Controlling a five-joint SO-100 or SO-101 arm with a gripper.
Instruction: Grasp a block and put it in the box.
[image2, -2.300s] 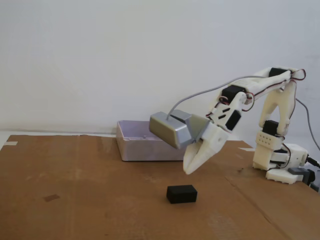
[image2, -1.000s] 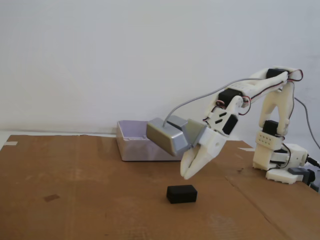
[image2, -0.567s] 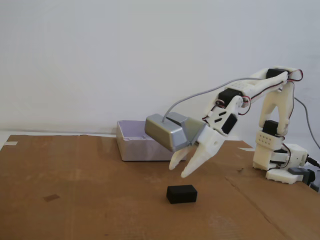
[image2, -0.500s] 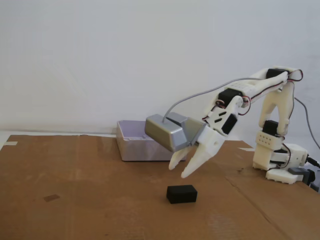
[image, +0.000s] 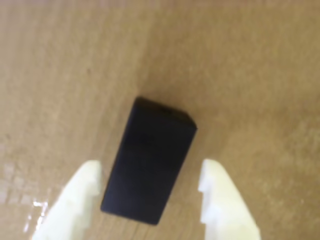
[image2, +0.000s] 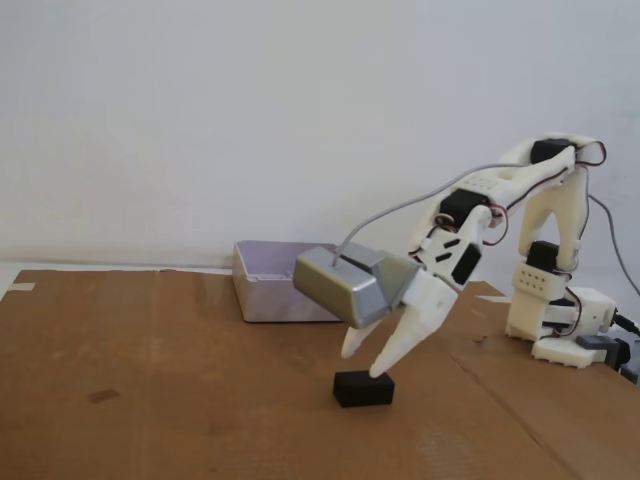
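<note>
A black rectangular block (image: 150, 162) lies flat on the brown cardboard surface; it also shows in the fixed view (image2: 363, 388). My white gripper (image: 150, 172) is open, with one finger on each side of the block, small gaps showing on both sides. In the fixed view the gripper (image2: 365, 362) reaches down just above the block, fingertips near its top. A grey box (image2: 272, 283) stands behind the arm, at the back of the surface.
The white arm's base (image2: 560, 320) stands at the right in the fixed view, with cables trailing off to the right. The cardboard sheet (image2: 150, 390) covers the table; a white wall is behind it.
</note>
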